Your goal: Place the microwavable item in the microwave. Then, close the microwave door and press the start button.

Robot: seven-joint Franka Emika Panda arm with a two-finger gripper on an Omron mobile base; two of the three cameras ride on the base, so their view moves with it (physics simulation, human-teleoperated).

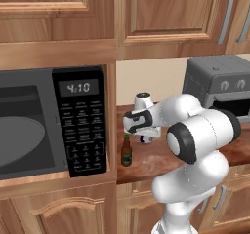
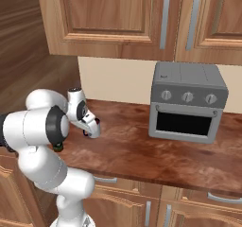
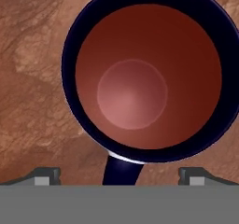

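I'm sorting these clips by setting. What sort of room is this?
A rendered home kitchen, most likely: a large black built-in microwave with keypad, a grey toaster oven with round knobs, and wooden wall cabinets with bar handles above a brown counter.

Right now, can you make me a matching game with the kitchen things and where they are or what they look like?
Things:
1. mug
2. bottle
3. toaster oven
4. microwave

Clues:
A. grey, with round knobs
B. dark red inside, right under the open gripper
C. black, its display lit
D. brown glass, standing on the counter

Pairs: 1-B, 2-D, 3-A, 4-C.
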